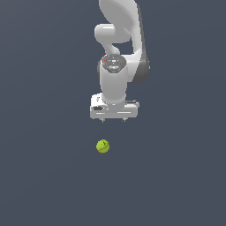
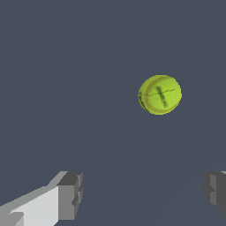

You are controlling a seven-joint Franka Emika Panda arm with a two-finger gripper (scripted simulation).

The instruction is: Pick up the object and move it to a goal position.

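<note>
The object is a small yellow-green ball (image 1: pixel 103 146) with thin dark seam lines, lying on the flat grey surface. My gripper (image 1: pixel 113 119) hangs above it and slightly toward the exterior view's right, apart from the ball. In the wrist view the ball (image 2: pixel 160 94) lies ahead of the gripper (image 2: pixel 143 194), outside the gap between the two fingers (image 2: pixel 70 194). The fingers stand wide apart with nothing between them, so the gripper is open.
The white arm (image 1: pixel 118 53) rises behind the gripper toward the top of the exterior view. A plain dark grey surface (image 1: pixel 53 176) fills the rest of both views.
</note>
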